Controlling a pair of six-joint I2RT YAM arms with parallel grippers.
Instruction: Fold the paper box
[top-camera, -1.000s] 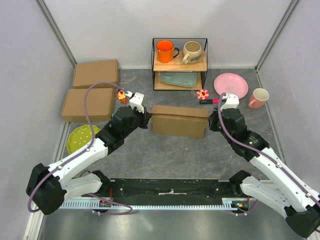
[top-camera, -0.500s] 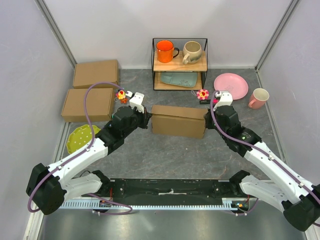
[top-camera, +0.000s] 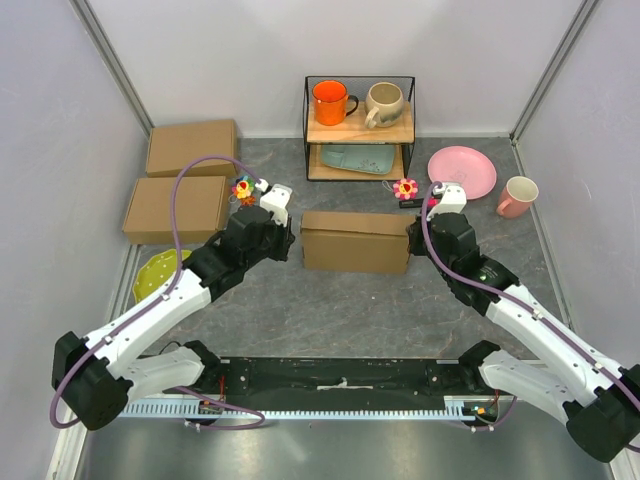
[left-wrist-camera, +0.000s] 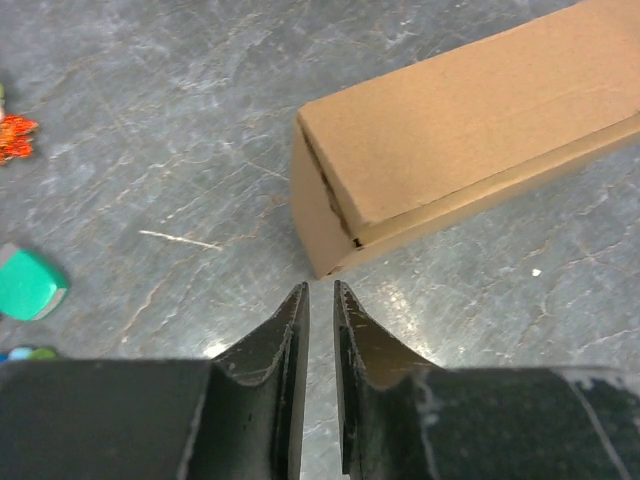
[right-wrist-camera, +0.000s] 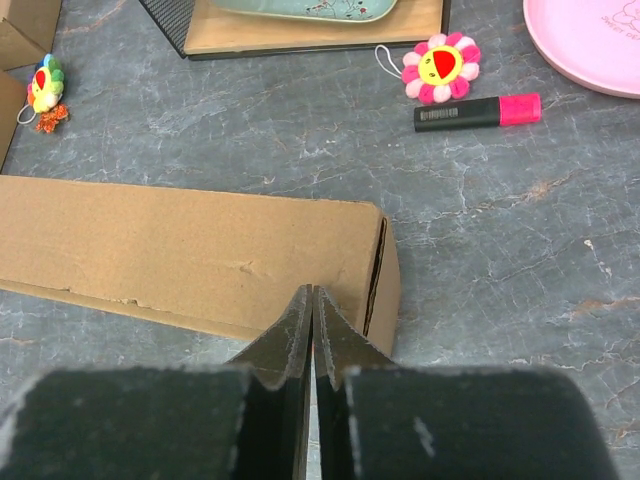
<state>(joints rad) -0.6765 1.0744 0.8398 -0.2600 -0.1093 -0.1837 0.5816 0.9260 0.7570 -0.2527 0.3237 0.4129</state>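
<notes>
Mid-table, the paper box (top-camera: 357, 241) folded closed, my left pincer (left-wrist-camera: 320, 288) just off its 9 o'clock end, fingers parted a crack, grasping nothing, my right pincer (right-wrist-camera: 311, 290) at its 3 o'clock end, clenched, tips at the cardboard edge

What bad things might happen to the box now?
The right gripper is shut, with its tips at the right end of the box. The left gripper sits a little apart from the left end, so a push might slide or spin the box. A dark gap shows along the left end flap, so it may pop open.
</notes>
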